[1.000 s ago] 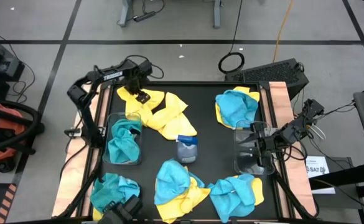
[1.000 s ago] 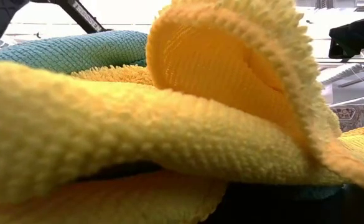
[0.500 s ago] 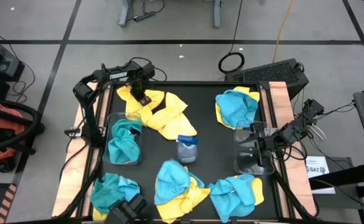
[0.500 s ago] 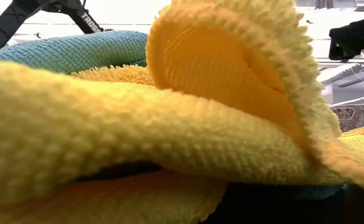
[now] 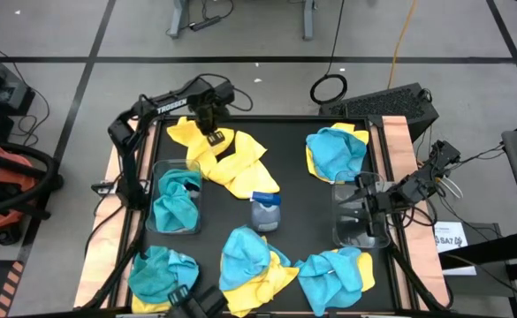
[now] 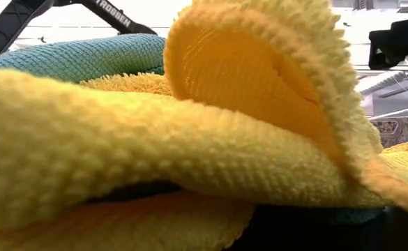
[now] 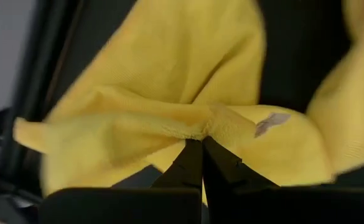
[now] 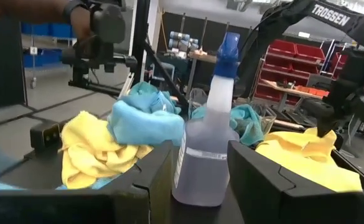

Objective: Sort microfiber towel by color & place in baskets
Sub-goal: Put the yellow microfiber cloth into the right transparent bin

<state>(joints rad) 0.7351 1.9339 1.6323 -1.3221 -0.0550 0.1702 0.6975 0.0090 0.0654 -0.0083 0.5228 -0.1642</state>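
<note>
Left gripper [image 7: 201, 142] | jaws clamped on yellow microfiber towel [image 5: 216, 157] at worktop's far side | right gripper [image 8: 199, 163] | jaws half apart, empty, over clear basket [image 5: 359, 216]

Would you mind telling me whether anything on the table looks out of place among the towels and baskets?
Yes: a grey spray bottle with a blue top stands upright mid-table among the towels, though it is neither towel nor basket. Also, the right basket holds no towel, while the left basket holds a teal one.

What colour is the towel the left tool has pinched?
Bright yellow towel, clearest in the left wrist view, with the left tool shut on it.
</note>
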